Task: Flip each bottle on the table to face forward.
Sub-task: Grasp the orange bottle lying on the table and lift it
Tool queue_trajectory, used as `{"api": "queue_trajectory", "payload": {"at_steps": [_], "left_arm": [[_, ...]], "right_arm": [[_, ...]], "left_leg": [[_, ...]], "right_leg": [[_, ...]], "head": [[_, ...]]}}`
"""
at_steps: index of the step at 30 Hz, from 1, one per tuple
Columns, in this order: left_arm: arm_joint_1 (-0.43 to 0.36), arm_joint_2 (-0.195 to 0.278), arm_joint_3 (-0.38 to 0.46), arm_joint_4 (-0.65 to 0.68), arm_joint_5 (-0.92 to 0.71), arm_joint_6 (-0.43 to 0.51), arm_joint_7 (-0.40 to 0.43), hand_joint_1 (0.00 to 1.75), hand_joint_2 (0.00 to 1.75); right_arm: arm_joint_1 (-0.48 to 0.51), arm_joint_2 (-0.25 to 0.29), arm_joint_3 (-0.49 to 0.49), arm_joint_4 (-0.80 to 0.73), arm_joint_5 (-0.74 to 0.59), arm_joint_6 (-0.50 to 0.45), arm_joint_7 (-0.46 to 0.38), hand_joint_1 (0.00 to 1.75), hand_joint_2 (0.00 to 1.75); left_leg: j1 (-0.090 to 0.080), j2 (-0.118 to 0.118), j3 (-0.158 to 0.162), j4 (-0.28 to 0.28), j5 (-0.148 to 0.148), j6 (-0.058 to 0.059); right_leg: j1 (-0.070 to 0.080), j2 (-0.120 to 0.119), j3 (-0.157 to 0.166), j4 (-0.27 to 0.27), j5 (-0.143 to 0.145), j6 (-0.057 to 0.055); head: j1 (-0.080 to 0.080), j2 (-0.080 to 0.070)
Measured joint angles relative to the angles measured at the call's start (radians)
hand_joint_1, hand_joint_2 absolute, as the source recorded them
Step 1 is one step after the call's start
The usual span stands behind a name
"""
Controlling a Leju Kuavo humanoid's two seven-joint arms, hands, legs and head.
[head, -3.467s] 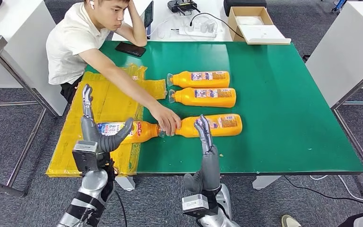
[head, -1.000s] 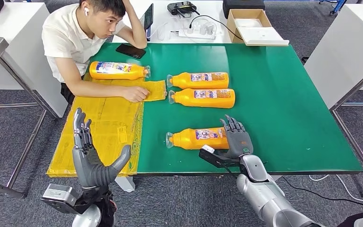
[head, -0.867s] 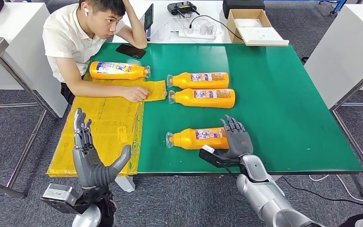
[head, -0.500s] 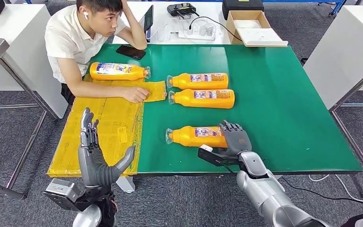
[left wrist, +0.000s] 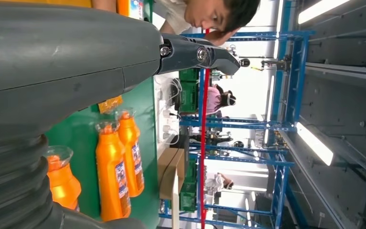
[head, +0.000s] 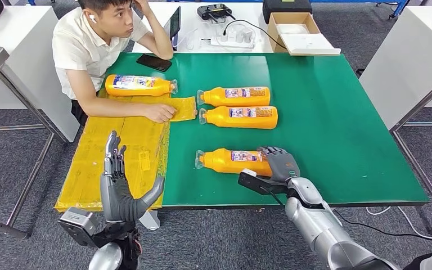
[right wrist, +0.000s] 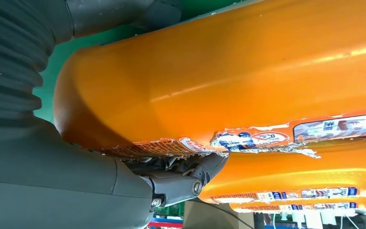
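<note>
The right hand wraps its fingers around the wide end of the nearest bottle, which lies on its side on the green desk. To turn it well, I think the hand should hold tight, then roll slowly so the bottle does not slip. The left hand is held up high by the desk edge, fingers spread and holding nothing.

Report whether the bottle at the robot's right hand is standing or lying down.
Lying down. The bottle rests on its side on the green table, with the right hand wrapped over its base end.
</note>
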Motion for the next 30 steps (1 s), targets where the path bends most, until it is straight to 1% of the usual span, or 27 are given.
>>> {"api": "queue_trajectory", "payload": {"at_steps": [2, 4, 8, 9, 11, 13, 15, 17, 22, 27, 30], "left_arm": [[0.0, 0.0, 0.0, 0.001, 0.002, -0.003, 0.001, 0.0, 1.75], [0.0, 0.0, 0.0, 0.002, 0.009, -0.005, 0.001, 0.0, 1.75], [0.004, -0.001, 0.001, 0.002, 0.065, -0.005, 0.021, 0.0, 1.75], [0.007, -0.002, 0.001, 0.002, 0.096, -0.003, 0.042, 0.0, 1.75], [0.013, -0.006, 0.005, 0.006, 0.182, 0.001, 0.115, 0.0, 1.75], [0.018, -0.006, 0.01, 0.029, 0.314, 0.002, 0.214, 0.0, 1.75], [0.023, 0.0, 0.013, 0.068, 0.432, -0.006, 0.272, 0.0, 1.75], [0.025, 0.008, 0.013, 0.105, 0.477, -0.027, 0.276, 0.0, 1.75], [0.024, 0.024, -0.014, 0.149, 0.484, -0.065, 0.27, 0.0, 1.75], [0.017, 0.037, -0.076, 0.153, 0.376, -0.123, 0.215, 0.0, 1.75], [0.015, 0.041, -0.108, 0.15, 0.32, -0.136, 0.187, 0.0, 1.75]], "right_arm": [[0.002, 0.0, 0.0, 0.0, -0.007, -0.002, -0.012, 1.75, 1.75], [0.008, -0.001, -0.001, -0.001, -0.029, -0.018, -0.045, 1.75, 1.75], [0.051, 0.008, -0.011, -0.032, -0.126, -0.107, -0.172, 1.75, 1.75], [0.072, 0.013, -0.017, -0.052, -0.157, -0.137, -0.207, 1.75, 1.75], [0.121, 0.026, -0.029, -0.105, -0.212, -0.198, -0.264, 1.75, 1.75], [0.174, 0.041, -0.037, -0.173, -0.263, -0.259, -0.31, 1.75, 1.75], [0.219, 0.057, -0.04, -0.245, -0.317, -0.307, -0.351, 1.75, 1.75], [0.247, 0.07, -0.04, -0.308, -0.36, -0.329, -0.377, 1.75, 1.75], [0.276, 0.091, -0.039, -0.408, -0.414, -0.332, -0.4, 1.75, 1.75], [0.28, 0.108, -0.02, -0.435, -0.44, -0.3, -0.413, 1.75, 1.75], [0.281, 0.12, -0.004, -0.438, -0.445, -0.283, -0.419, 1.75, 1.75]], "left_leg": [[0.0, 0.0, 0.0, 0.0, 0.0, 0.0], [0.0, 0.0, 0.001, 0.0, 0.0, 0.0], [0.0, 0.0, -0.001, 0.0, 0.0, 0.0], [0.0, 0.0, -0.002, 0.0, 0.0, 0.0], [0.0, -0.001, -0.005, 0.0, 0.0, 0.0], [0.0, -0.001, -0.008, 0.0, 0.0, 0.0], [0.001, -0.001, -0.011, 0.0, 0.001, 0.0], [0.001, -0.001, -0.014, 0.0, 0.001, 0.0], [0.0, -0.002, -0.017, 0.0, 0.001, 0.0], [0.0, -0.002, -0.018, 0.0, 0.001, 0.0], [0.0, -0.002, -0.018, 0.0, 0.001, 0.0]], "right_leg": [[0.0, 0.0, 0.0, 0.0, 0.0, 0.0], [0.0, 0.0, 0.001, 0.0, 0.0, 0.0], [0.0, 0.0, 0.001, 0.0, 0.0, 0.0], [0.0, 0.0, 0.0, 0.0, 0.0, 0.0], [0.0, 0.0, -0.002, 0.0, 0.0, 0.0], [0.0, 0.0, -0.005, 0.001, 0.0, 0.0], [0.0, 0.0, -0.008, 0.001, 0.0, 0.0], [0.0, 0.0, -0.012, 0.002, 0.0, 0.0], [0.0, 0.0, -0.014, 0.002, 0.0, 0.0], [-0.001, 0.0, -0.015, 0.001, 0.0, 0.0], [-0.001, 0.0, -0.015, 0.001, 0.0, 0.0]], "head": [[0.0, 0.0], [0.0, 0.0], [0.0, 0.0], [0.0, 0.0], [0.0, 0.0], [0.0, 0.0], [0.0, 0.0], [0.0, 0.0], [0.0, 0.0], [0.0, 0.0], [0.0, 0.0]]}}
